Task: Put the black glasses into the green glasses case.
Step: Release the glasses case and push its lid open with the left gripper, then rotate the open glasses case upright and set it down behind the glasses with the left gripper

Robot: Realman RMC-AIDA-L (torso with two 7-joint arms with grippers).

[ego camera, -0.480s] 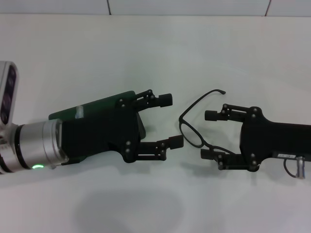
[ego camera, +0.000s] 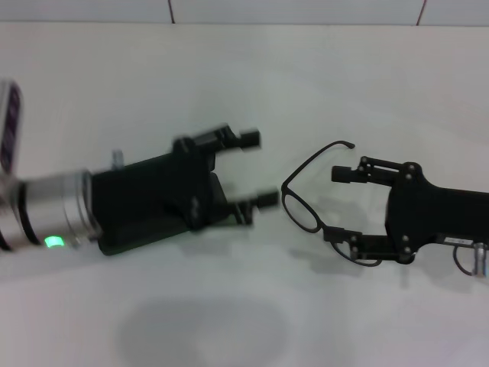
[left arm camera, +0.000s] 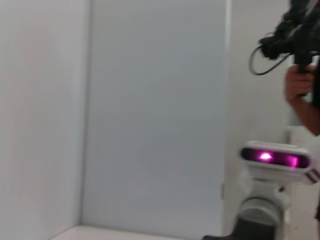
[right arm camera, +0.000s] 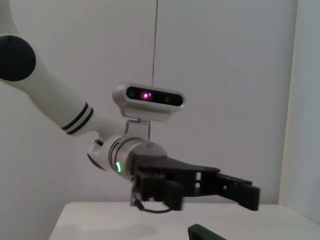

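Both grippers are seen open. The left gripper (ego camera: 254, 168) is still over the green glasses case (ego camera: 221, 200), now almost hidden beneath it. The right gripper (ego camera: 344, 208) is still over the black glasses (ego camera: 306, 200), left on the table (ego camera: 244, 84); insertion is judged pending.

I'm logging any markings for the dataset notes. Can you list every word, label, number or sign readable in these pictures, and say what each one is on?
No text can be read in any view.
A small pale label on the right gripper arm near the head view's edge: too small and blurred to read.
The left gripper, black glasses, green glasses case and table: no markings visible.
The lit green and magenta lights are indicators, not signs.
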